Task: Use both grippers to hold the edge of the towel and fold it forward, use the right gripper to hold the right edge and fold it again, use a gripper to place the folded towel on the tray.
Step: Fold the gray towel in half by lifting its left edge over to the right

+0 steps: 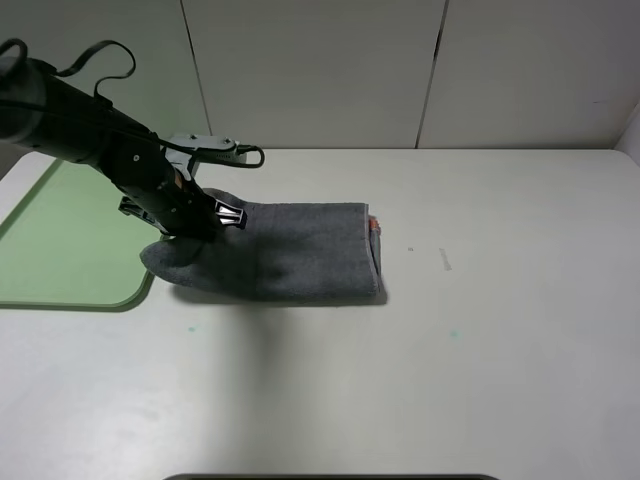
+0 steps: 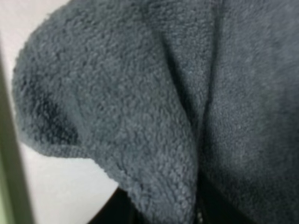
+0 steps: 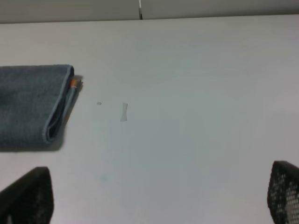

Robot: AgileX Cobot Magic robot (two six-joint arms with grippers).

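Tabletop point(image 1: 420, 380): pale, bare across the near half. Right end effector point(image 3: 156, 198): out of the overhead view; in its own camera the two dark fingertips stand wide apart with nothing between them, over bare surface and well apart from the cloth. Towel point(image 1: 290, 262): dark grey terry, lying as a compact layered rectangle at mid-tabletop, a sliver of the orange band point(image 1: 374, 224) showing at its right, doubled end; the folding is not finished. Left end of the towel bulges up and hangs over the tray's near corner. Left end effector point(image 1: 205, 222): jaws drawn narrow on that left end, cloth bunched close against its camera; judged a grip on the towel. Left arm: reaches in from the far left, angled down and forward, wrist low over the cloth. Tray point(image 1: 60, 240): pale green, just beside the towel on the left, nothing on it; folding the towel's left end over the rest is what remains.
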